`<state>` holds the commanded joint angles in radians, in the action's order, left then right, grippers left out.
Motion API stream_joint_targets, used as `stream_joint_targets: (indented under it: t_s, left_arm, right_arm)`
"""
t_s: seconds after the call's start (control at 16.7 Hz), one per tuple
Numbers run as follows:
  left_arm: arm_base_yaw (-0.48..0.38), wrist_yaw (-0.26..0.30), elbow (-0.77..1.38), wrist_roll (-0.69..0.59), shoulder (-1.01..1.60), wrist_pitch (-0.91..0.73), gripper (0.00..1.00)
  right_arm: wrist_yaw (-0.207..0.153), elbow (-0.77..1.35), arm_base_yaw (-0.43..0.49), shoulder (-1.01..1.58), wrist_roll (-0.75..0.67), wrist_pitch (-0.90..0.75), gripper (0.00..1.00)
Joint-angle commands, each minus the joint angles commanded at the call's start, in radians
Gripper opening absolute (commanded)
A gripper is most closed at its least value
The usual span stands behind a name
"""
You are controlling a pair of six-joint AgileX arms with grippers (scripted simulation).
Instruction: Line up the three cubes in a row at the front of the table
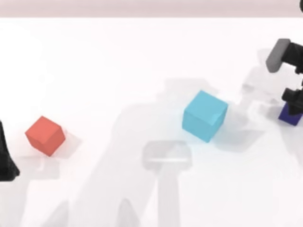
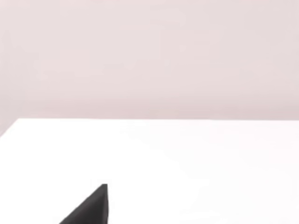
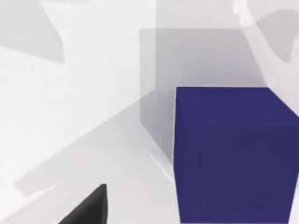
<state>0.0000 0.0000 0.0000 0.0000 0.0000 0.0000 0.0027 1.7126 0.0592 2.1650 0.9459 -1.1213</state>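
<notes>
Top view shows the right claw (image 1: pixel 293 106) down over the small navy cube (image 1: pixel 287 115) at the table's (image 1: pixel 142 56) right edge, evidently to grip it; whether it has closed cannot be told. Red cube (image 1: pixel 45 135) sits far left beside the parked left arm, cyan cube (image 1: pixel 204 115) right of centre, so no row exists.

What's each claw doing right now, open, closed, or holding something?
Left claw: parked at the table's left edge; cannot be told.
Right claw: right over the navy cube at the right side; grip cannot be told.
</notes>
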Motion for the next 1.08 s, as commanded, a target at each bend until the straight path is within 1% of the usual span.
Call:
stream_joint_targets:
  t_s: [0.3, 0.6, 1.08]
  left_arm:
    - [0.0, 0.0, 0.0, 0.0, 0.0, 0.0, 1.0]
    - [0.0, 0.0, 0.0, 0.0, 0.0, 0.0, 1.0]
    - [0.0, 0.0, 0.0, 0.0, 0.0, 0.0, 1.0]
  right_arm:
    - [0.001, -0.127, 0.002, 0.068, -0.003, 0.205, 1.0]
    - [0.001, -0.147, 0.002, 0.081, -0.003, 0.231, 1.0]
    - [0.001, -0.147, 0.002, 0.081, -0.003, 0.231, 0.4]
